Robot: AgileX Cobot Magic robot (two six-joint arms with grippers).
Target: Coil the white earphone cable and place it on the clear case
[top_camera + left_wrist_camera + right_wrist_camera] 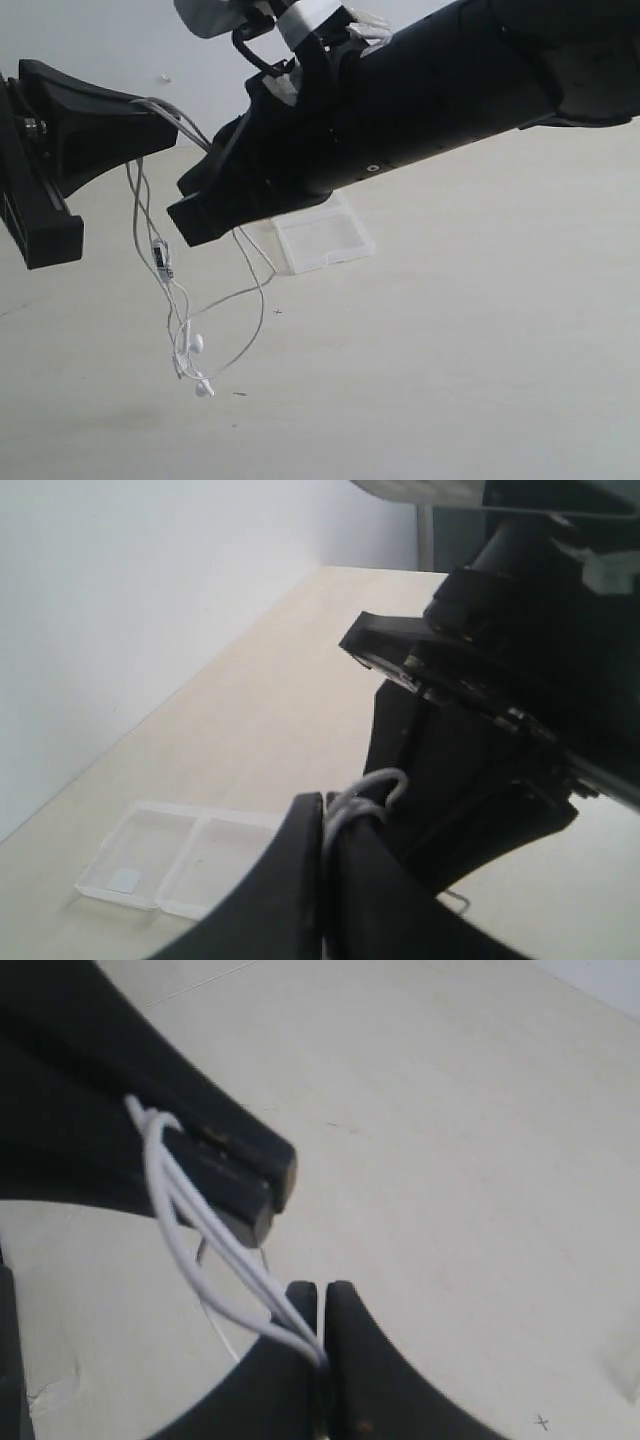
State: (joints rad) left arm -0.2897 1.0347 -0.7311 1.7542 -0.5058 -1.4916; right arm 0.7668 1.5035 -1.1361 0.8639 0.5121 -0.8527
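Observation:
The white earphone cable (160, 103) is stretched between both grippers above the table. My left gripper (172, 125) is shut on several strands (372, 785). My right gripper (186, 202) reaches across to the left and is shut on the same bundle (180, 1200), close to the left gripper's fingers (240, 1175). Below them the rest hangs in loose loops, with the inline remote (162, 258) and two earbuds (195, 343) dangling just over the tabletop. The plug is not visible. The clear case (320, 238) lies open and flat on the table behind the right gripper, its white label (125, 879) on one half.
A pale beige tabletop (470, 330) runs under everything, with a white wall (120, 610) along its far edge. The right arm's black body (450, 90) spans the upper part of the exterior view and covers part of the case.

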